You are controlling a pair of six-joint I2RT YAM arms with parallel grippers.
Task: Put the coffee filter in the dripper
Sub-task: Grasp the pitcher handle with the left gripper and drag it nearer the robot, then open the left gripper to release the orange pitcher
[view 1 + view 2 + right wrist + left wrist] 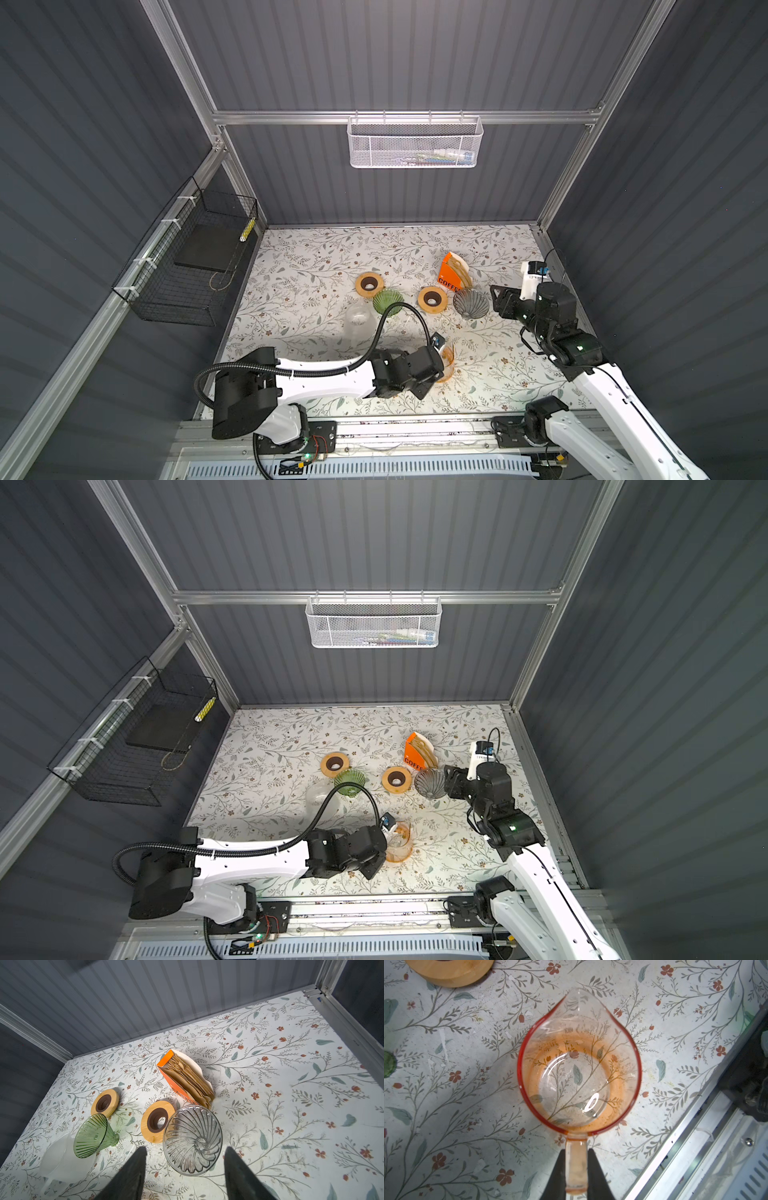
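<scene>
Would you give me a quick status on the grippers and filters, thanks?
Left gripper shut on handle of orange-tinted glass pitcher. Right gripper open, facing clear ribbed glass dripper. Brown paper filters in orange box, untouched.

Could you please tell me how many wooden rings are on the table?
2: one wooden ring behind the green dripper, the other just left of the clear ribbed dripper. None appears hidden.
</scene>
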